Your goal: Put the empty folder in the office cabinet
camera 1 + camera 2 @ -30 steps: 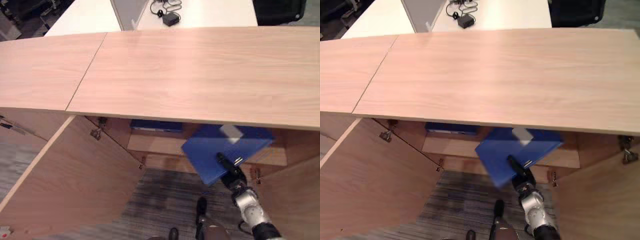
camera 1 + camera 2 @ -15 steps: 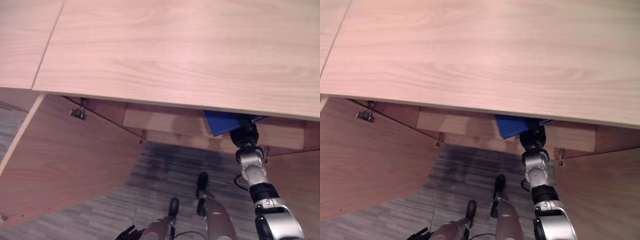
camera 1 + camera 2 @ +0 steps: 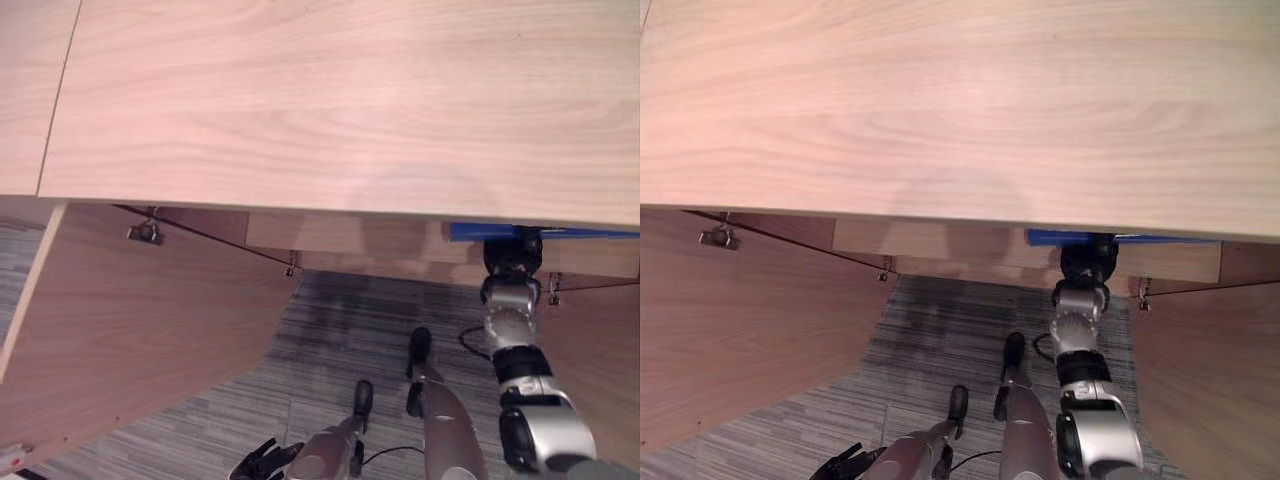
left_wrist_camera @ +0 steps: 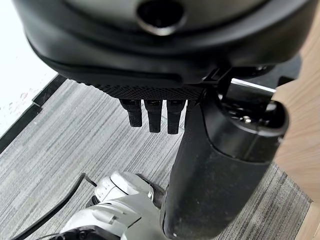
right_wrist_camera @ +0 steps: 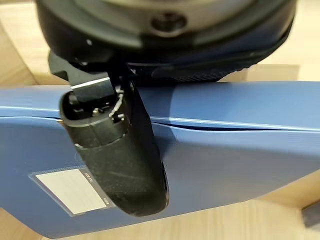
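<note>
Folder (image 5: 210,150): one, blue, mostly hidden under worktop (image 3: 330,100), thin edge showing right of centre. Right hand (image 5: 117,150) thumb clamped on it. Left hand (image 4: 155,112) fingers relaxed, empty.

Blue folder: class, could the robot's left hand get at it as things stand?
Probably not. The left hand hangs low near the floor, while the folder sits inside the cabinet under its top, pinched by the right hand.

Folder (image 5: 210,165) inside cabinet (image 3: 330,110), under its top.
</note>
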Available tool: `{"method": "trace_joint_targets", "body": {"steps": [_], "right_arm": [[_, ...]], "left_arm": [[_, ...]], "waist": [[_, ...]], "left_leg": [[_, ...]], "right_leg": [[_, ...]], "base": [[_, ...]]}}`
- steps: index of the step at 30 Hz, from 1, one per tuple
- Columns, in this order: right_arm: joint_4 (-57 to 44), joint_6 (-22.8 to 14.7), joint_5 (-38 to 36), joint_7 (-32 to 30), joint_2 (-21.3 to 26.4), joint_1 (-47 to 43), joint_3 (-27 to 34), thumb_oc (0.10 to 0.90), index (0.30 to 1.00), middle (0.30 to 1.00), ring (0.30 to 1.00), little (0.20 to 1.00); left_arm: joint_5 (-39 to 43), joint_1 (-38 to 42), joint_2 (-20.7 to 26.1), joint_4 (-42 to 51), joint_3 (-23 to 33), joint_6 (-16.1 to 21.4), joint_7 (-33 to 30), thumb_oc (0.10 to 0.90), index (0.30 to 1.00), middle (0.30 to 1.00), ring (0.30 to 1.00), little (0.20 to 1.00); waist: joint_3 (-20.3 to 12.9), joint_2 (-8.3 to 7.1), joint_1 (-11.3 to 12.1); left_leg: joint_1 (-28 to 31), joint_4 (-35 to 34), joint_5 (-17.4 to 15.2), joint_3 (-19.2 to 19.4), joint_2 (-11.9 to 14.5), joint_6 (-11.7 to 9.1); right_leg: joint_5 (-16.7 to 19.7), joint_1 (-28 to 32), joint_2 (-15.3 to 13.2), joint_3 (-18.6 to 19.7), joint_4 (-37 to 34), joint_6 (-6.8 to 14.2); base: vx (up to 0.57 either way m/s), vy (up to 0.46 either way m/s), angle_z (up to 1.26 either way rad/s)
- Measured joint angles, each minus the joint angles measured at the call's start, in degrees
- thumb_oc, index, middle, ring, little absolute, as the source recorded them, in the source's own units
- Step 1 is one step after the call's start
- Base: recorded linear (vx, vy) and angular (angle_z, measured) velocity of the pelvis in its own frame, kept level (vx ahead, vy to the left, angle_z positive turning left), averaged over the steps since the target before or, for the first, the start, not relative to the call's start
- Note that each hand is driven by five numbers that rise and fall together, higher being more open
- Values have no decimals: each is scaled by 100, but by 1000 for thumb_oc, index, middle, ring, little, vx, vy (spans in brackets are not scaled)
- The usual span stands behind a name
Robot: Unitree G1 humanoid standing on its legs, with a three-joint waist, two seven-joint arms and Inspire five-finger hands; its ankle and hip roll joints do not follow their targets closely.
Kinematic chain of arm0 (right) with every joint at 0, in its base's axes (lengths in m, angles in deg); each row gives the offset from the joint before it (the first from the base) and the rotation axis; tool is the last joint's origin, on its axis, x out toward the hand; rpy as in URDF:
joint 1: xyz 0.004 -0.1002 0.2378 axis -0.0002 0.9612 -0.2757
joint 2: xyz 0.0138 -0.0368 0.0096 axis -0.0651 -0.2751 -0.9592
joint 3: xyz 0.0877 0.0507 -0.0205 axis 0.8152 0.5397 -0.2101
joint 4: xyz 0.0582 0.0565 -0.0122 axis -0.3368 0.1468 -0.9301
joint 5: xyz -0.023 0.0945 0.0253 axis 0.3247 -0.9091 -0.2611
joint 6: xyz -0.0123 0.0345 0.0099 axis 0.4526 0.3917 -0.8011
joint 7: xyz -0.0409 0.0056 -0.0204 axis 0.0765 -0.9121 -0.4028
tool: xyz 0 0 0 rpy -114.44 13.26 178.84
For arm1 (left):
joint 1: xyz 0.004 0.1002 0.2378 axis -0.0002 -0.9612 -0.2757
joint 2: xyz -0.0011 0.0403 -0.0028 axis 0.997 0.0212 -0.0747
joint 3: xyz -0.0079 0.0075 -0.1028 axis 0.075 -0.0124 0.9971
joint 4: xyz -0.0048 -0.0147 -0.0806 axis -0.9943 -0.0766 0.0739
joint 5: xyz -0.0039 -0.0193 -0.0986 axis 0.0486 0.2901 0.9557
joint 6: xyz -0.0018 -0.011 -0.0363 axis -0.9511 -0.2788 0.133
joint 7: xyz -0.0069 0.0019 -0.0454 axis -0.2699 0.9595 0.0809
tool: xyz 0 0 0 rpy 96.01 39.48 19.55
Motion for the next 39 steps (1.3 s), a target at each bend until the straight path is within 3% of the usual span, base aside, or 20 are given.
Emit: {"method": "trace_joint_targets", "body": {"steps": [5,17,18,19,20,21,22,23,26,30,34,39], "right_arm": [[27,-45,-43,-62,99,-454,-11,400,300,300,300,300],[303,-291,-35,-326,566,-967,-1,400,300,300,300,300],[259,-315,-30,-321,741,-983,-4,400,300,300,300,300],[76,-368,-16,-322,745,-996,2,400,300,300,300,300],[-195,-456,26,-326,798,-1117,112,400,300,300,300,300],[-295,-475,64,-324,771,-1158,176,400,300,300,300,300],[-337,-491,65,-335,776,-1182,206,400,300,300,300,300],[-410,-573,65,-366,660,-1174,238,400,300,300,300,300],[-430,-720,65,-461,470,-1145,227,400,300,300,300,300],[-622,-959,74,-510,408,-1069,225,400,300,300,300,300],[-758,-990,85,-550,410,-993,239,400,300,300,300,300],[-890,-1002,85,-574,358,-940,235,400,300,300,300,300]], "left_arm": [[2,1,3,97,-48,-2,-5,800,900,900,900,900],[-1,75,8,93,-50,6,-100,800,900,900,900,900],[-1,339,66,82,-49,41,-121,800,900,900,900,900],[-1,433,87,81,-43,59,-140,800,900,900,900,900],[-5,722,131,32,-42,54,-168,800,900,900,900,900],[-10,801,134,33,-27,91,-201,800,900,900,900,900],[-14,800,134,30,-31,148,-213,800,900,900,900,900],[-35,850,154,23,-27,120,-245,800,900,900,900,900],[-60,837,125,31,-51,65,-239,800,900,900,900,900],[-68,838,134,14,-43,48,-335,800,900,900,900,900],[-73,839,142,-81,-39,43,-336,800,900,900,900,900],[-291,838,146,-174,-41,2,-340,800,900,900,900,900]], "waist": [[71,171,36],[174,309,172],[255,320,155],[276,291,119],[353,185,-100],[355,183,-151],[357,181,-49],[453,45,29],[479,8,11],[486,-2,12],[487,-4,1],[487,-4,13]], "left_leg": [[-66,3,61,-103,-40,-2],[-344,18,179,-98,-142,-33],[-760,362,179,-127,-283,-52],[-999,640,141,-75,-362,-114],[-1801,1787,-56,619,-577,-359],[-2178,2215,-158,1133,-539,-322],[-2196,2067,-213,1263,-483,-140],[-2121,2010,-291,1403,-499,120],[-2275,2333,-394,1406,-550,170],[-2742,3246,-775,1410,-597,210],[-3075,3931,-1045,1340,-668,246],[-3286,4298,-1177,1333,-665,261]], "right_leg": [[-1,-58,-76,-43,56,0],[-9,-412,-213,-16,271,10],[-122,-668,-403,-62,470,168],[-132,-801,-524,-119,595,173],[-241,-1065,-924,-272,928,45],[-319,-1230,-1004,-312,1122,-79],[-373,-1346,-929,-278,1284,-95],[-479,-1473,-958,-123,1562,-43],[-566,-1578,-1031,-68,1765,81],[-760,-1883,-1222,-21,2398,37],[-1016,-2109,-1395,-12,2870,78],[-1062,-2236,-1427,-7,3079,74]], "base": [[-22,-17,10],[-55,-22,5],[-247,-26,51],[-202,16,109],[-21,58,104],[2,36,76],[0,0,0],[-30,-28,-23],[-46,-26,-1],[-21,-35,13],[11,2,16],[8,8,3]]}}
